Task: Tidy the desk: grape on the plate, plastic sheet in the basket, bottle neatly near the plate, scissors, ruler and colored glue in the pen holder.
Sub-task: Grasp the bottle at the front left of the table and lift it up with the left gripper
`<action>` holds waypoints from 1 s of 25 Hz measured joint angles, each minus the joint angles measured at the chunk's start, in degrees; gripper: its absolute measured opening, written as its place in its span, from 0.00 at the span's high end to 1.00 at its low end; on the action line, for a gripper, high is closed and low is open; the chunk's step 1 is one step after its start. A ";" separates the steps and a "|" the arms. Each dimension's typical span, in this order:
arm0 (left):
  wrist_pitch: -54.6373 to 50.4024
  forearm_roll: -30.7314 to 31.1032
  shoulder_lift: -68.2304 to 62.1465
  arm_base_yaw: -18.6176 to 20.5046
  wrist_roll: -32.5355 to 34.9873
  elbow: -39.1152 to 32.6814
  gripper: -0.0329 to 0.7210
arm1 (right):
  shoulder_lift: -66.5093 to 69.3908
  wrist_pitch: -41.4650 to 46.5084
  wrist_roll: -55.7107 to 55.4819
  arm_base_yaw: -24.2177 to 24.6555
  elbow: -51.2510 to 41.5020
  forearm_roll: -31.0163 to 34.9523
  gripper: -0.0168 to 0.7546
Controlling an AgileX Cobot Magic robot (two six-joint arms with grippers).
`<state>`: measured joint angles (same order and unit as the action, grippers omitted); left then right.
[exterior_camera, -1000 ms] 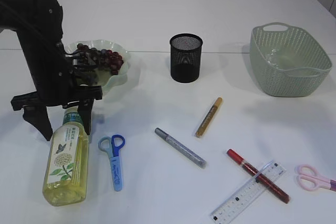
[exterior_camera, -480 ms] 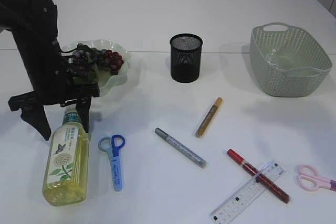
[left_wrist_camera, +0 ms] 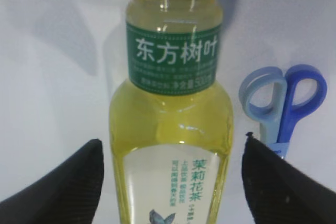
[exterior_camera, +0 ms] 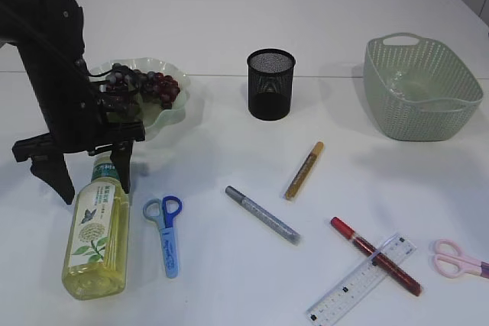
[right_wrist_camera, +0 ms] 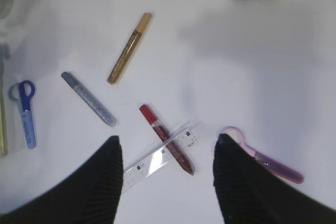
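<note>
Yellow bottle (exterior_camera: 95,236) unmoved, fingers (exterior_camera: 50,175) (spread) steady

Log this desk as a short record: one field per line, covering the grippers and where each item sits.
left gripper: open, straddling the lying bottle
right gripper: open, above the ruler
grapes: on plate
pen holder: upright
basket: far right
glue sticks: gold, silver, red crossing the ruler
scissors: blue, pink

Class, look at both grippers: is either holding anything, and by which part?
Nothing is held. The left gripper stands open astride the bottle; the right gripper is open above the table.
</note>
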<state>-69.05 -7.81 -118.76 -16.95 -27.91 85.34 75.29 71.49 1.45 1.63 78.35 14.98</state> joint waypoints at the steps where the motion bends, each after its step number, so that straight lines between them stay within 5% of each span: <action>1: 0.00 0.00 0.00 0.00 -0.02 0.00 0.17 | 0.00 0.00 0.00 0.00 0.00 0.00 0.41; 25: 0.44 -1.23 -4.96 0.00 1.09 0.00 0.18 | 0.00 0.13 0.00 0.00 0.00 0.00 0.41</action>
<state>-68.61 -9.05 -123.72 -16.95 -26.82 85.34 75.29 71.62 1.45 1.63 78.35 14.98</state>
